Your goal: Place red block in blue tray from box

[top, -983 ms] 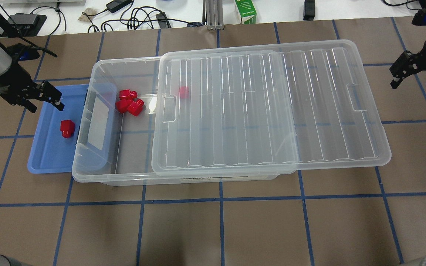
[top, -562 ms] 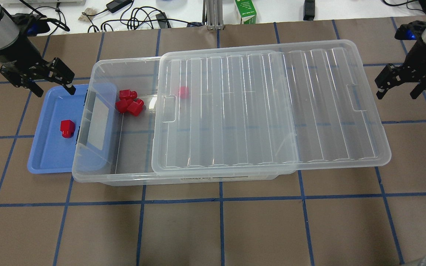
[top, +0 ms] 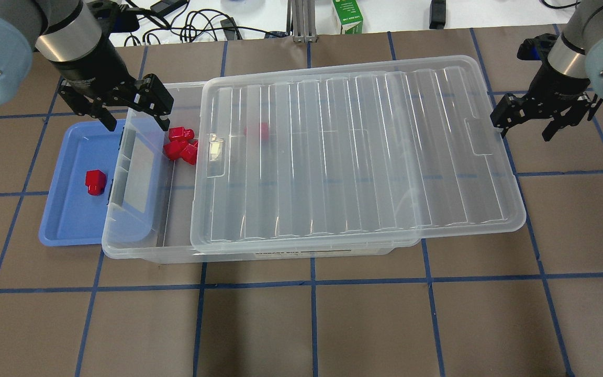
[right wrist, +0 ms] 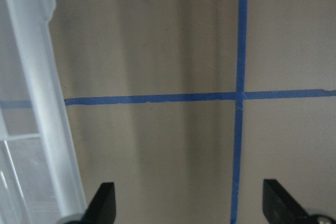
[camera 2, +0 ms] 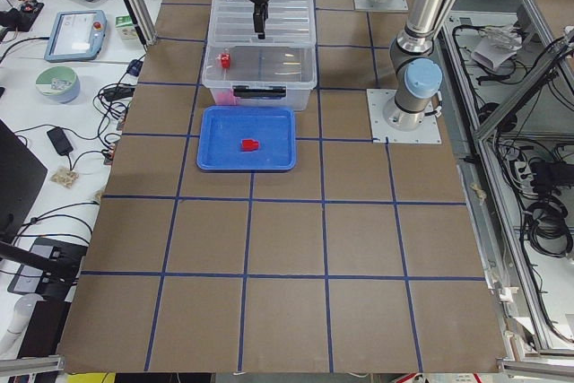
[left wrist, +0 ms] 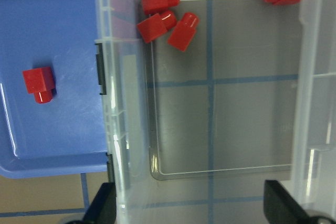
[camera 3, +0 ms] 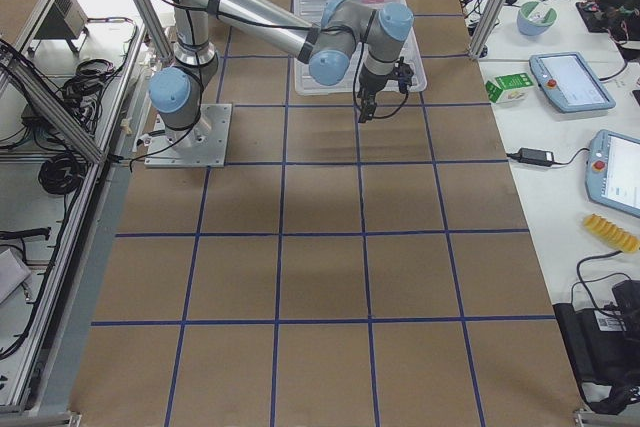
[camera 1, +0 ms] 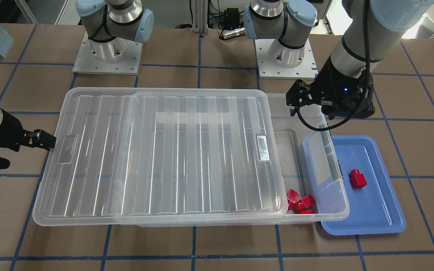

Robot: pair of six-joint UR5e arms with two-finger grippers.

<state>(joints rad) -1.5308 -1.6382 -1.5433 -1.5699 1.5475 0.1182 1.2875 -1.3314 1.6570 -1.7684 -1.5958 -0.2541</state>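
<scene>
Okay, looking down on a big clear box [top: 149, 250] with its ribbed lid [top: 359, 157] sitting offset toward the right, leaving the left end uncovered. Got one red block [top: 95, 182] lying on the floor of the blue tray [top: 66, 225], toward the tray's right side and close to the box wall. Worth noting the tray pushed right up against the box's left end, partly under the flared rim. Can count three more red blocks [top: 181, 144] bunched together at the far-left corner of the box floor, touching one another, plus a lone red block [top: 257, 131] showing through the lid a little to their right. Seeing the left gripper [top: 136, 123] hanging above the box's far-left end, jaws spread wide, one side over the tray and the other over the box, nothing gripped. Same deal with the right gripper [top: 524, 131]: jaws apart, gripping nothing, parked over the brown table [top: 364, 324] just beside the lid's right edge, near the handle recess.
</scene>
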